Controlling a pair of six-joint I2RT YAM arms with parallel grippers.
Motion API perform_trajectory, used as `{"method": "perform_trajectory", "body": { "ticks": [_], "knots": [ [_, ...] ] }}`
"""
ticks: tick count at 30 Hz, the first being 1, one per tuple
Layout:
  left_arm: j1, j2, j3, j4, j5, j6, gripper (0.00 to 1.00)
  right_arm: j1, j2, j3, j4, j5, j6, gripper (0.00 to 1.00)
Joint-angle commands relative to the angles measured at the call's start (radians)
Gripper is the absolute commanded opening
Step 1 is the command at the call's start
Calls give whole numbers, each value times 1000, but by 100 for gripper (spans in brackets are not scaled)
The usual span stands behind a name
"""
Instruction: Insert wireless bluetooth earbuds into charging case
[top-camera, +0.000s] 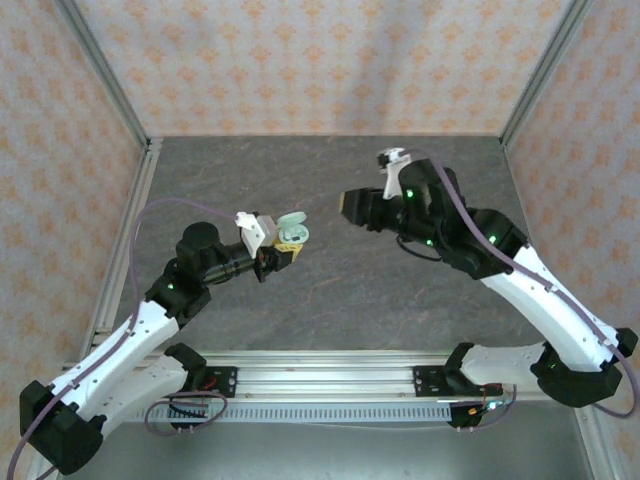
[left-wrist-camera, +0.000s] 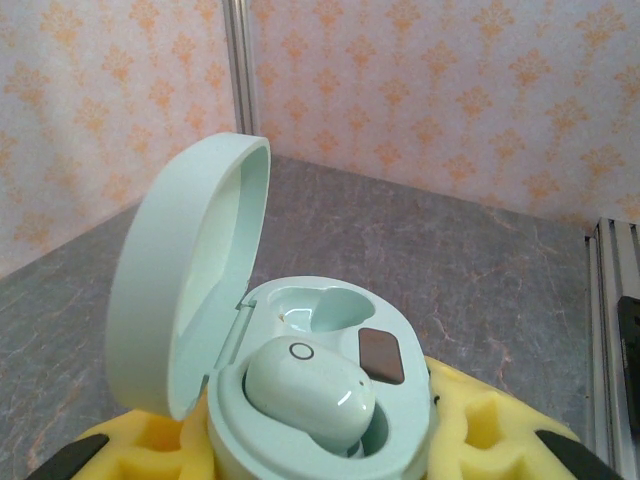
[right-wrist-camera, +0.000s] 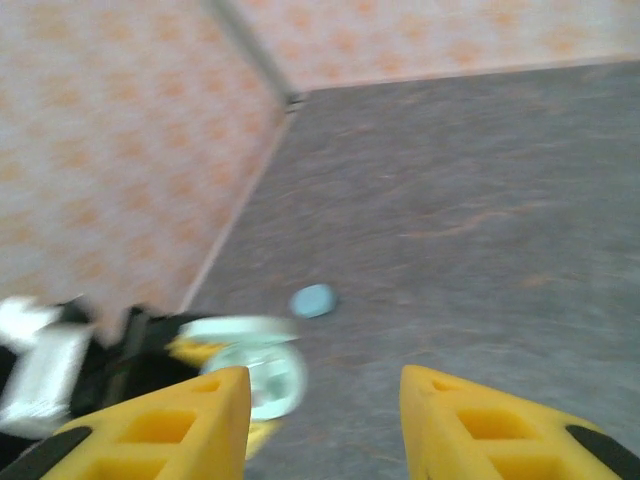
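Note:
My left gripper (top-camera: 285, 243) is shut on the mint-green charging case (left-wrist-camera: 400, 400), held above the table with its lid (left-wrist-camera: 185, 290) swung open to the left. One whitish-green earbud (left-wrist-camera: 305, 390) sits in the near socket. The far socket (left-wrist-camera: 320, 305) is empty. The yellow pads (left-wrist-camera: 480, 430) press on the case from both sides. My right gripper (top-camera: 348, 205) hovers just right of the case, open with nothing between its fingers (right-wrist-camera: 215, 410). In the blurred right wrist view the case (right-wrist-camera: 255, 375) is at lower left.
A small pale blue rounded piece (right-wrist-camera: 313, 300) is in the air near the case; blur hides what it is. Patterned walls and metal frame posts (top-camera: 140, 140) enclose the table on three sides.

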Motion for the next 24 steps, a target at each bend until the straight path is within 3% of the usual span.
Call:
{"method": "perform_trajectory", "body": {
  "ticks": [1,7,13,24],
  "knots": [
    [-5,20,32,39,23,-27,7,-145,4,-25,-162,76,43,43],
    [-4,67,47,69,28,-37,6,-413,108,-121,-168,-95,67,44],
    [-5,107,66,89,22,-36,6,-601,257,-281,37,-260,140,41],
    [-4,125,87,97,-27,-34,7,-683,503,-364,253,-277,233,38]
  ]
}}
